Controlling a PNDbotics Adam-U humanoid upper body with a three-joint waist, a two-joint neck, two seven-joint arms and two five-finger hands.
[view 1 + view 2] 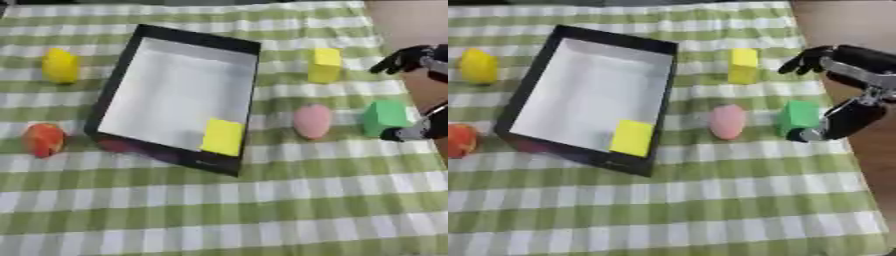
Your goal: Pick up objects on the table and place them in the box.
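One box (114,85), two yellow blocks (325,65), one green block (799,116); right hand (852,75) fingers spread wide

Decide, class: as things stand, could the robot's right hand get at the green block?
Probably yes. The right hand is open beside the green block, fingers above and thumb below, and nothing lies between them.

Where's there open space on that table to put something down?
The whole near strip of cloth, below the box, is bare. Inside the box, only a yellow piece sits at its near corner. It is crowded at right: pink thing, green block, right hand.
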